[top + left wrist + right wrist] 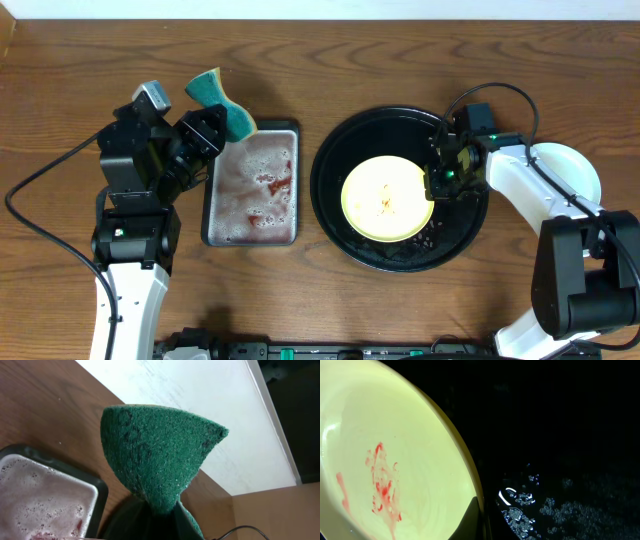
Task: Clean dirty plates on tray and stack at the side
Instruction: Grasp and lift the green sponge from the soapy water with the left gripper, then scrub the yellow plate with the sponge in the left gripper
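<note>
Sauce (pixel 382 485) streaks the middle of the yellow plate (pixel 385 198) in red. That plate lies flat in the black tray (pixel 330 190), slightly left of its centre. Foam specks (pixel 520 510) dot the wet tray floor just beside the plate's rim. The right gripper (pixel 438 183) sits at the plate's right edge. One dark finger (pixel 472 520) touches the rim in the wrist view, and the claw is shut. Farther right, a pale plate (pixel 575 165) rests on the table (pixel 300 60), outside the tray and partly under the right arm. Left of the black tray lies a grey rectangular tray (pixel 209 200) of pink-tinged suds. Above its top left corner, the left gripper (pixel 222 125) pinches a green sponge (pixel 155 455), folded and lifted clear of the suds.
</note>
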`<act>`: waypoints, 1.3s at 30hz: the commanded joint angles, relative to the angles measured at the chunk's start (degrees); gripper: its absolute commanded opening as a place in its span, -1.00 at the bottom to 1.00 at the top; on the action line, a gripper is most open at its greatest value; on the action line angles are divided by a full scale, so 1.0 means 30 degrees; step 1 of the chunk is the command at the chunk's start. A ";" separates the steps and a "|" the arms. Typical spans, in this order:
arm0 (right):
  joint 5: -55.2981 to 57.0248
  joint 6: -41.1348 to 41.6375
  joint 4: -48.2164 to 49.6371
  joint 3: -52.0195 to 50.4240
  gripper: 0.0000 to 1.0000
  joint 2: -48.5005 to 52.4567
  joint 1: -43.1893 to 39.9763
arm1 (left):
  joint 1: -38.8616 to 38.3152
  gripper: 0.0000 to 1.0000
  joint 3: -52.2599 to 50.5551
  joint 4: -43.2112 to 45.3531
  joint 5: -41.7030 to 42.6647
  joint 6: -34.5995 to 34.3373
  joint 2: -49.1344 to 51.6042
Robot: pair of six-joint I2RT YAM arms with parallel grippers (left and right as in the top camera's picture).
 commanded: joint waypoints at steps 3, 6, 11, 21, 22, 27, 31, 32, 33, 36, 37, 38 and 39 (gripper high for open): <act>-0.0022 0.0087 0.0146 -0.0073 -0.97 0.0233 0.0102 | 0.0036 -0.86 -0.0051 0.0168 0.0219 0.1122 -0.0153; -0.0022 0.0087 0.0175 -0.0073 -0.98 0.0233 0.0102 | -0.0364 -0.85 -0.0051 -0.0197 0.0226 0.3322 0.0444; -0.0029 0.0087 0.0182 -0.0073 -0.98 0.0233 0.0102 | -0.1778 -0.86 -0.0051 -0.3242 -0.3249 0.6098 0.2820; -0.0022 0.0073 0.0124 -0.0073 -0.98 0.0233 0.0087 | -0.4218 -0.85 0.1712 -0.7373 -0.5013 0.8896 0.7868; -0.0022 0.0080 0.0131 -0.0073 -0.98 0.0233 0.0087 | -0.4430 -0.86 0.2310 -0.8051 -0.5005 0.9216 0.8051; -0.0029 0.0080 0.0153 -0.0073 -0.97 0.0233 0.0102 | -0.6033 -0.86 0.5661 -1.1147 -0.4998 1.0761 0.8896; -0.0029 0.0087 0.0117 -0.0073 -0.98 0.0233 0.0117 | -0.7803 -0.86 0.6579 -1.0746 -0.4852 1.0783 0.9296; -0.0029 0.0087 0.0117 -0.0073 -0.97 0.0233 0.0117 | -0.8582 -0.86 0.6579 -1.0171 -0.4852 1.0775 0.9413; -0.0029 0.0087 0.0109 -0.0073 -0.98 0.0233 0.0117 | -0.9085 -0.86 0.6579 -0.9777 -0.4852 1.0775 0.9515; -0.0044 0.0087 -0.0022 -0.0073 -0.98 0.0233 0.0124 | -1.0797 -0.86 0.6579 -0.8466 -0.4852 1.0528 1.0105; -0.0036 0.0087 -0.0138 -0.0080 -0.98 0.0233 0.0153 | -1.1482 -0.85 0.6579 -0.7890 -0.4852 1.0105 1.0484; -0.0036 0.0087 -0.0204 -0.0095 -0.97 0.0233 0.0182 | -1.1876 -0.85 0.6579 -0.7548 -0.4852 0.9770 1.0739; -0.0029 0.0095 -0.0233 -0.0153 -0.98 0.0233 0.0219 | -1.2400 -0.85 0.6579 -0.7031 -0.4845 0.9304 1.1140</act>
